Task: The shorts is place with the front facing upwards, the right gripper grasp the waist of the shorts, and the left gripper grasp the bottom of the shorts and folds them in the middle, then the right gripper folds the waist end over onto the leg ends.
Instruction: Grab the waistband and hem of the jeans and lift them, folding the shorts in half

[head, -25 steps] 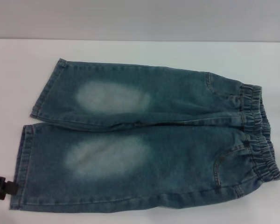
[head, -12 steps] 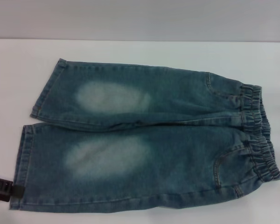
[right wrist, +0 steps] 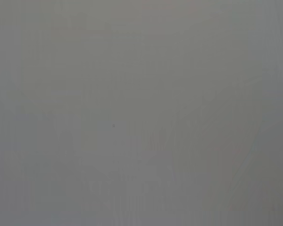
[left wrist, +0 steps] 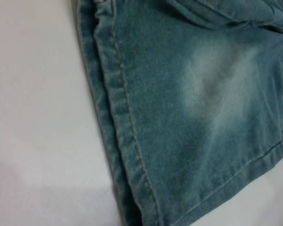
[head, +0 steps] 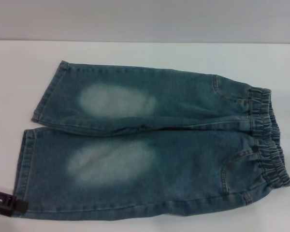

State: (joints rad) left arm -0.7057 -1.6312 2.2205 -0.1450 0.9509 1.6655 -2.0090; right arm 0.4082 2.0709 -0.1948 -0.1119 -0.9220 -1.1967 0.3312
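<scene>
Shorts (head: 154, 145): spread flat, front up, on white tabletop (head: 145, 53). Left gripper (head: 7, 203): at tabletop's near left corner, touching hem (head: 20, 169); jaws open.

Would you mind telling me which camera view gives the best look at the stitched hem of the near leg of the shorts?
The left wrist view: the hem fills the picture, its stitch line plain on the shorts. The head view shows the same hem small at the edge, beside the left pincer. The right wrist view shows only blank grey.
</scene>
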